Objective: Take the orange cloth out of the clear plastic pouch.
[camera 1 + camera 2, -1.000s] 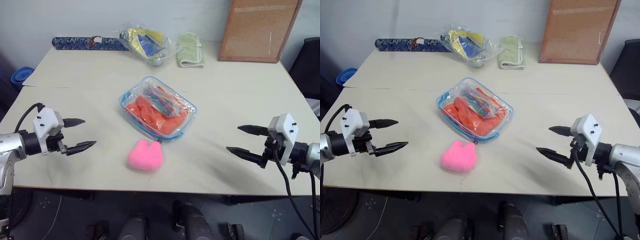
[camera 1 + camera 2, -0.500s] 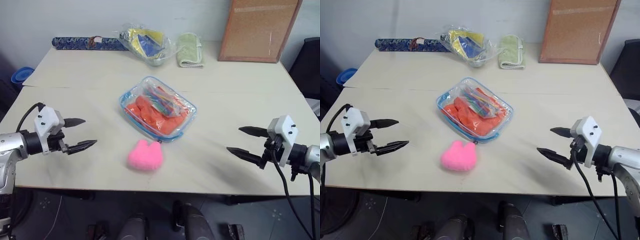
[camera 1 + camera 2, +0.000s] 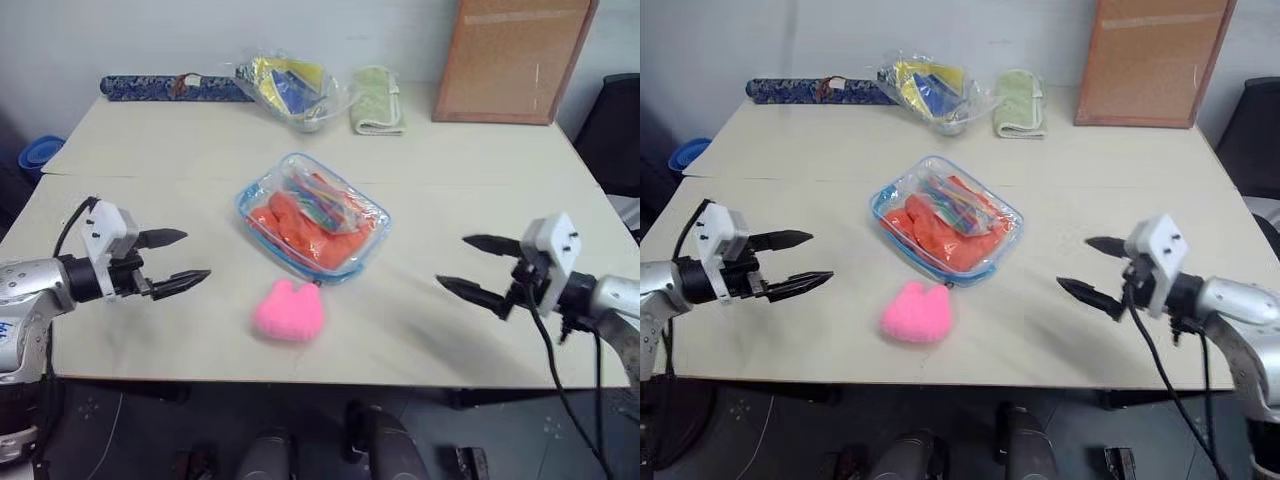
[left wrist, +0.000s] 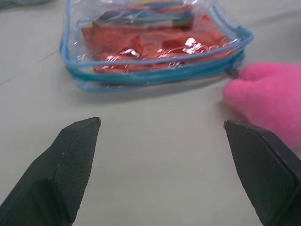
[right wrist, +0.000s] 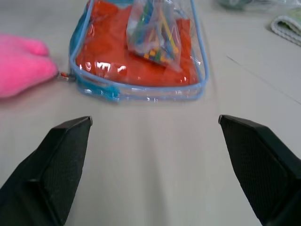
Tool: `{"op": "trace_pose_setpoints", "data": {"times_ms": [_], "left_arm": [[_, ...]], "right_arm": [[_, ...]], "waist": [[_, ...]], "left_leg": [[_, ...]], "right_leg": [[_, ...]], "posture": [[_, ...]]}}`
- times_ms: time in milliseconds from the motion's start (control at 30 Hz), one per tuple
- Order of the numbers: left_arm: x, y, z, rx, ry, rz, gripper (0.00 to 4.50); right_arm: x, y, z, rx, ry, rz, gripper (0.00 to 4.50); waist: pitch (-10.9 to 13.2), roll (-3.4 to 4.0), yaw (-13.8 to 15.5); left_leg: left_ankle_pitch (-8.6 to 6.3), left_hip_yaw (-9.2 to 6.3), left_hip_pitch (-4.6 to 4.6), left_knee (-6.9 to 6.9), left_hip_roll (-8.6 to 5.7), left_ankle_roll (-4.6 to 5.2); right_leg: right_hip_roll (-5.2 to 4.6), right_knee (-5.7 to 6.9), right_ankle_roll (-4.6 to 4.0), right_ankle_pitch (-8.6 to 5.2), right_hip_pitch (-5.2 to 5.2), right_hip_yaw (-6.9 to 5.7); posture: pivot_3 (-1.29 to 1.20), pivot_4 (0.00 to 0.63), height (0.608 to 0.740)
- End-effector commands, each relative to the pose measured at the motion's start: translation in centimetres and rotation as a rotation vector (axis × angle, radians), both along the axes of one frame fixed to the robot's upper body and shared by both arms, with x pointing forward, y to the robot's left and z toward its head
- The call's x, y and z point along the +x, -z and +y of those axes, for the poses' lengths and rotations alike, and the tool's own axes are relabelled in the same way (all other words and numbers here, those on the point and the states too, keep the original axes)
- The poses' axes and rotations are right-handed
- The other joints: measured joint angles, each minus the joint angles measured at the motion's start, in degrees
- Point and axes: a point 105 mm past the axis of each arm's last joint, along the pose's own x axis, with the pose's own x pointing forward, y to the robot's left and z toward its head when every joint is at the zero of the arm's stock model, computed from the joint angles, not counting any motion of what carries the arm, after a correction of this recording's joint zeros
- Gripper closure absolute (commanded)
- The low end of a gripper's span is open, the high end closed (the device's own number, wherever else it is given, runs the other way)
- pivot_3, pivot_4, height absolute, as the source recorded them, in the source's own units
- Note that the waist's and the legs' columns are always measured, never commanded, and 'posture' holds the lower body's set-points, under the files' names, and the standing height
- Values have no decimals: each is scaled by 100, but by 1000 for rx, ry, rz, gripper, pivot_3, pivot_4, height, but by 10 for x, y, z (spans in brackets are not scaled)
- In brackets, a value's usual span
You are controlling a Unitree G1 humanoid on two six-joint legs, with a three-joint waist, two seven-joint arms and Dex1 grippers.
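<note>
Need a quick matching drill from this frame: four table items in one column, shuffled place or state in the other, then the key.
Items:
1. orange cloth
2. pink plush lump
3. pale green towel
4. left gripper

Places or states:
A. folded, at the far edge beside the wrinkly clear bag
B. open, holding nothing, over the table
C. inside the clear plastic pouch, under a packet of coloured pens
D. on the table at the pouch's near corner

Pairs: 1-C, 2-D, 3-A, 4-B

left pincer [image 3: 180, 259], right pincer [image 3: 476, 268] moved inward
</note>
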Motion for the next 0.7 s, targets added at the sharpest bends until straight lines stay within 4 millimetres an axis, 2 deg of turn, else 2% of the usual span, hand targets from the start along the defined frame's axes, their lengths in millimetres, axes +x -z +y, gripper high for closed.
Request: {"op": "trace_pose_setpoints", "data": {"times_ms": [33, 133, 300, 433, 633, 700], "left_arm": [[-2, -23, -24, -35, 67, -60, 37], [1, -32, -33, -13, 93, -98, 37], [7, -33, -40, 16, 95, -134, 37], [7, -26, -47, 31, 108, -141, 37], [7, -20, -50, 46, 116, -149, 37], [9, -20, -50, 50, 114, -152, 0]], "right_arm": [[18, -11, 34, 23, -20, -44, 0], [59, -12, 76, 28, 12, -33, 0], [102, -7, 108, 18, 59, 22, 0], [117, 3, 123, 6, 60, 84, 0], [122, 30, 136, -63, 20, 165, 0], [122, 32, 138, -63, 13, 165, 370]], "waist": [[0, 0, -37], [0, 0, -117], [1, 1, -160], [1, 2, -190], [2, 3, -235], [2, 3, -236]], "left_leg": [[2, 0, 1, 0, 0, -3], [11, 1, 0, -2, -4, -13], [20, -6, -13, -8, -3, -22], [22, -18, -31, -2, -5, -19], [25, -30, -36, 0, -1, -21], [27, -31, -35, -1, 0, -25]], "right_leg": [[0, 4, -1, 0, -1, 0], [4, 33, -3, -1, -6, 0], [5, 39, -16, -9, -19, -13], [1, 29, -14, -8, -21, -24], [1, 29, -14, -7, -21, -33], [2, 30, -14, -7, -21, -33]], "posture": [[0, 150, 740], [0, 150, 740], [0, 150, 740], [0, 150, 740], [0, 150, 740], [0, 150, 740]]}}
